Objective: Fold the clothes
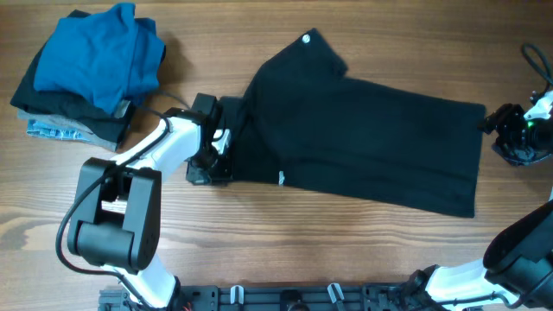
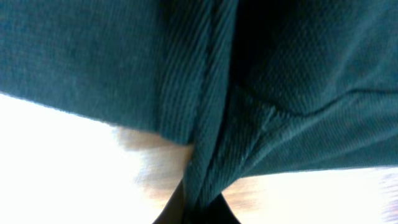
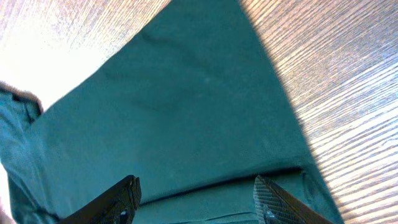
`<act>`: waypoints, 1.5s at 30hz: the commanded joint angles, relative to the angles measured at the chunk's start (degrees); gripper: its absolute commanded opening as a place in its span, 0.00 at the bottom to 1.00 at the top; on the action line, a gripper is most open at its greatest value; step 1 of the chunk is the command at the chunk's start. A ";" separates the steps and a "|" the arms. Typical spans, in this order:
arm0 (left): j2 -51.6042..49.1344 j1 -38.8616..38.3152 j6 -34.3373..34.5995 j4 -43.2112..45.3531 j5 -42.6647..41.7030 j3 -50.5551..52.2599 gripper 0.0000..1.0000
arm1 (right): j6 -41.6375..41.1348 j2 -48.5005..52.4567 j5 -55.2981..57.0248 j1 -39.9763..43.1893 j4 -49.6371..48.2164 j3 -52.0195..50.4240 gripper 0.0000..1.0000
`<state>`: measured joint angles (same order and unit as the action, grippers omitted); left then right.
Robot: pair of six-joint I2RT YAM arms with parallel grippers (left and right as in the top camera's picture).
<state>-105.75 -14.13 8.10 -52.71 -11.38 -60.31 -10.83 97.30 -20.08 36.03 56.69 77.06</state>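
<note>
A: Quick pass, left to right. What's left of the black shirt [image 1: 371, 138]?
B: Well off its upper-left corner you've got a stack of folded clothes [image 1: 60, 108], with a bright blue garment [image 1: 99, 47] on top and darker and pale layers under it. It's apart from the shirt.
A: Left gripper [image 1: 221, 142]?
B: Yours sits right on the shirt's left edge. In the wrist view a ribbed hem bunches up and narrows down onto a dark finger [image 2: 169, 218] at the bottom, so the fingers are pressed together, pinching that hem.
A: And the shirt itself?
B: It lies flat on the wooden table [image 1: 346, 250] and stretches between your two grippers, with the right end sitting a bit lower. There's a white logo [image 1: 306, 39] at its top-left corner and a white label [image 1: 281, 178] on its lower edge, near the left end.
A: Right side?
B: Your right gripper [image 1: 504, 130] is at the shirt's right edge. The wrist view shows the fingers [image 3: 124, 196] spread wide, with the hem running across between them and nothing clamped. Can't tell if the tips touch the cloth.
A: Anything past it?
B: A dark cable [image 1: 534, 65], up and right of the shirt's right edge.
</note>
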 commanded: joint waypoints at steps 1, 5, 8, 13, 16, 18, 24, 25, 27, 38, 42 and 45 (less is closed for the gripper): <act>-0.37 0.81 4.74 -7.76 9.03 1.66 0.04 | -0.72 -0.11 1.05 -0.17 0.20 0.07 0.63; -0.33 5.75 6.73 -16.52 10.21 1.66 0.04 | -0.72 -0.11 1.05 -0.17 0.31 0.07 0.63; -0.31 8.35 7.32 -18.56 9.88 1.55 0.31 | -0.46 -0.11 1.03 -0.17 0.11 0.07 0.64; 0.94 8.74 4.96 -23.87 0.96 -8.66 0.70 | 1.86 -0.11 -0.57 -0.20 -2.97 0.07 0.65; 1.42 7.93 0.76 -26.18 -4.72 -22.56 0.76 | 1.81 -0.11 -0.55 -0.20 -4.20 0.07 0.67; 1.42 6.73 -1.53 -22.03 -4.70 -30.38 0.84 | 1.79 -0.11 -0.57 -0.20 -5.29 0.07 0.67; -1.33 1.55 -3.26 9.60 -4.90 -33.83 0.58 | 1.66 -0.09 -0.55 -0.20 -7.23 0.07 0.68; -2.99 0.57 -3.43 13.42 -4.90 -33.83 0.60 | 1.70 -0.11 -0.52 -0.20 -7.21 0.07 0.68; -6.38 -0.94 -3.43 18.86 -4.87 -33.83 0.63 | 1.81 -0.11 -0.50 -0.20 -7.13 0.07 0.68; -27.61 -5.79 -6.75 45.68 1.27 -34.01 0.89 | 1.88 -0.09 -0.52 -0.20 -6.29 0.07 0.68; -31.67 -5.90 -9.42 50.36 2.51 -34.01 0.87 | 1.90 -0.09 -0.52 -0.20 -6.27 0.07 0.68; -34.49 -5.90 -9.42 53.59 2.54 -33.99 0.85 | 1.90 -0.11 -0.52 -0.20 -6.14 0.07 0.68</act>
<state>-136.07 -19.88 -0.08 -0.45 -10.20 -94.15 -10.13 97.30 -20.10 36.03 50.33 77.06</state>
